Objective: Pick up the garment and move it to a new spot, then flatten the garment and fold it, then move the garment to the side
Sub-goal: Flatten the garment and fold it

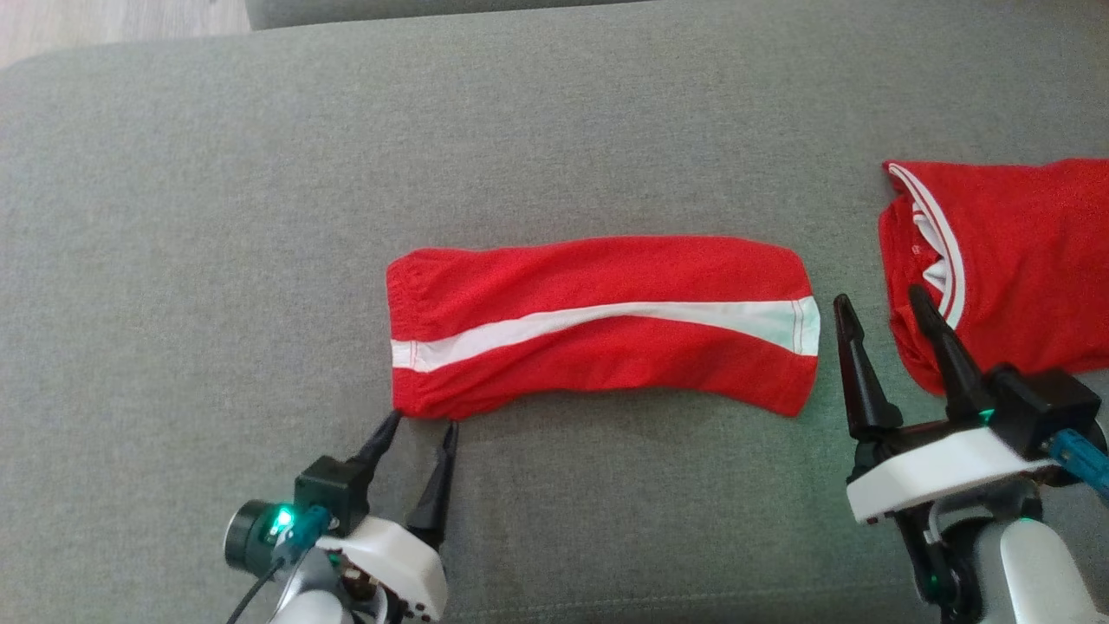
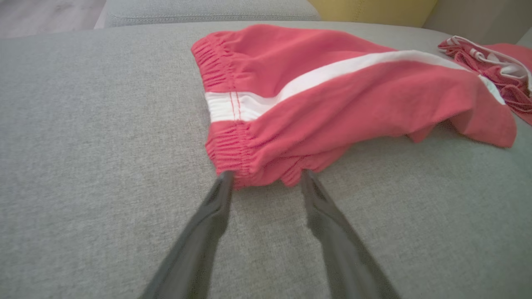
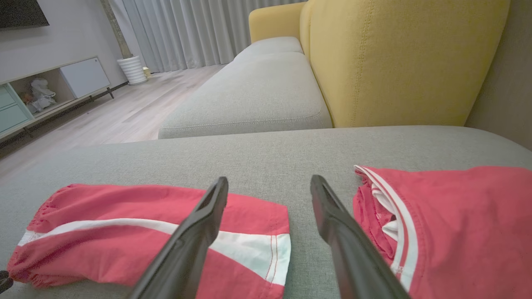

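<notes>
The red shorts (image 1: 598,355) lie folded into a long flat band across the grey sofa seat (image 1: 217,217). A white stripe runs along the middle, with the gathered elastic waistband at the left end and the hem at the right.

- The garment (image 1: 598,286) is thin red cloth, matt, with a smoother white cloth band and a puckered elastic waist.
- The second red garment (image 1: 1022,260) is similar matt cloth with white trim.
- The sofa seat (image 1: 260,173) is coarse grey woven fabric, matt.
- The yellow backrest (image 3: 399,62) is a finer weave with stitched seams.
- The left claw (image 1: 424,420) and right claw (image 1: 878,296) have dark, matt fingers that look like plastic.
- The floor (image 3: 124,112) is pale, smooth wood.
</notes>
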{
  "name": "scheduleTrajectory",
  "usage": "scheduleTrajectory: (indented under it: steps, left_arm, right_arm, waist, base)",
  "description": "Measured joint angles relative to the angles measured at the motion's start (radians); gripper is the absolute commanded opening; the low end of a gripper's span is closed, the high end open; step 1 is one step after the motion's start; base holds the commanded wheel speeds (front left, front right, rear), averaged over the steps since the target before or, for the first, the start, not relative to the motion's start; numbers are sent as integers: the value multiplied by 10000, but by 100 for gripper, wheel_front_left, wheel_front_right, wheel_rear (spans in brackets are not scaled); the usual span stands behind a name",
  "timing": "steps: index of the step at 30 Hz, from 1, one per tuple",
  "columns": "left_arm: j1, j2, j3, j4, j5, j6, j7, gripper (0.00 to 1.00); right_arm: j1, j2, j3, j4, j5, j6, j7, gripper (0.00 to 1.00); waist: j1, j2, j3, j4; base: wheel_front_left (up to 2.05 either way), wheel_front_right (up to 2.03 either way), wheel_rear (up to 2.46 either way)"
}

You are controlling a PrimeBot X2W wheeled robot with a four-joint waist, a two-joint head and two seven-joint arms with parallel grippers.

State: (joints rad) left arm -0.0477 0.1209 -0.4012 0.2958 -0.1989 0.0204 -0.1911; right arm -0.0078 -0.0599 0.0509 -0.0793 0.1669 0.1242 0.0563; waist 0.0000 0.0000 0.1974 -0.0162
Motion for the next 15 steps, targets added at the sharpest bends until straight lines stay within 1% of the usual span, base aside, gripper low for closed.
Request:
scheduleTrajectory:
  steps: [5, 8, 13, 14, 15]
  left_arm:
    - [81, -94, 192, -155, -230, 165, -196, 100]
    - [166, -98, 399, -629, -330, 288, -384, 100]
    - [233, -27, 780, -1452, -242, 734, -485, 100]
    - [232, 29, 970, -1749, -219, 905, -497, 100]
    - [232, 29, 970, -1749, -219, 905, -497, 100]
  right_arm:
    - [-1, 0, 0, -13, -44, 0, -2, 100]
    - [0, 0, 6, -52, -115, 0, -4, 100]
    - [6, -2, 88, -186, -176, 0, -4, 100]
    - [17, -2, 144, -295, -180, 0, 0, 100]
    - [17, -2, 144, -295, -180, 0, 0, 100]
  waist:
    - [0, 0, -137, -30]
    - [0, 0, -255, -7]
    - [0, 0, -477, 88]
    - [0, 0, -591, 117]
    - [0, 0, -591, 117]
  base:
    - [0, 0, 0]
    - [0, 0, 0]
    - [0, 0, 0]
    - [0, 0, 0]
    - [0, 0, 0]
